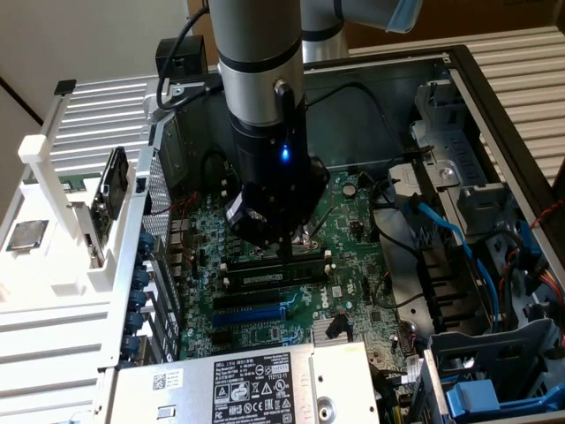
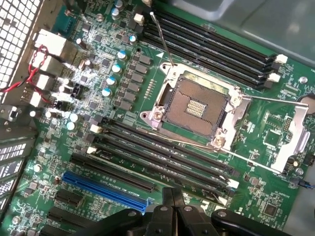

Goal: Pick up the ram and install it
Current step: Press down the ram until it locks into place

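**Item: the ram [image 1: 261, 265].** One stick counted. It is long, narrow and dark. In the exterior view it stands on edge in a memory slot on the motherboard [image 1: 353, 221], just beside the open processor socket [image 2: 197, 105]. Whether it is fully seated cannot be told.

**Handling (judged).** Light, stiff and thin. It is likely fragile at the chips and the contact edge. The best hold is across the flat faces near mid-length, or a press on the top edge; the lower edge should not be touched.

**End effector.** The gripper [image 1: 290, 251] has its fingers drawn together with nothing clasped between them. The tips are directly over the middle of the stick's top edge. Contact looks likely but is not certain. In the wrist view the gripper [image 2: 172, 204] hangs above the near bank of slots [image 2: 162, 160].

**Surroundings, counted.**
- Memory slots: two banks, apparently four each, one on either side of the socket. The far bank [image 2: 216, 46] is empty.
- Socket: one, lid open, empty.
- Blue expansion slot [image 2: 106, 191]: one.
- Silver processor chip [image 1: 25, 235]: one, on the white rack [image 1: 53, 291] at the exterior view's left.
- Red wire pair [image 2: 29, 73]: one.
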You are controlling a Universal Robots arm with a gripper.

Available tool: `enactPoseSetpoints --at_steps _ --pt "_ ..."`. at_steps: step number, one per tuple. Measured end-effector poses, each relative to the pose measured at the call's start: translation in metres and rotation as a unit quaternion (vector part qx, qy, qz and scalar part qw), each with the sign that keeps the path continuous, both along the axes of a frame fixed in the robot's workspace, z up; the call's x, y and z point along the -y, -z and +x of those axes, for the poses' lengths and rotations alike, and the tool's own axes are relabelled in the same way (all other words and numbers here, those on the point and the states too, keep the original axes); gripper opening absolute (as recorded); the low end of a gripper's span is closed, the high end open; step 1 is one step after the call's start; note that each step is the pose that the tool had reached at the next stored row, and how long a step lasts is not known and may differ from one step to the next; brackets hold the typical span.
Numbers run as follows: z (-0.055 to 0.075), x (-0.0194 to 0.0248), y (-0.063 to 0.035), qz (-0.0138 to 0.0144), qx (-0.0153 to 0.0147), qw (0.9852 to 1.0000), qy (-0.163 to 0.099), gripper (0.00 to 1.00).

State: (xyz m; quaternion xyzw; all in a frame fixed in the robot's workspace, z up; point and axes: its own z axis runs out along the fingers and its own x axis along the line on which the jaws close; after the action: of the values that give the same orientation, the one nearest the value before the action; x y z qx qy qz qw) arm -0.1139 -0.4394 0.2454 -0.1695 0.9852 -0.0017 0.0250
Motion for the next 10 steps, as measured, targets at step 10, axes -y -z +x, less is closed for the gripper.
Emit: enactPoseSetpoints --at_steps 10 --pt "-0.0002 0.0000 0.0009 -0.0001 -0.0018 0.9976 0.069 0.11"
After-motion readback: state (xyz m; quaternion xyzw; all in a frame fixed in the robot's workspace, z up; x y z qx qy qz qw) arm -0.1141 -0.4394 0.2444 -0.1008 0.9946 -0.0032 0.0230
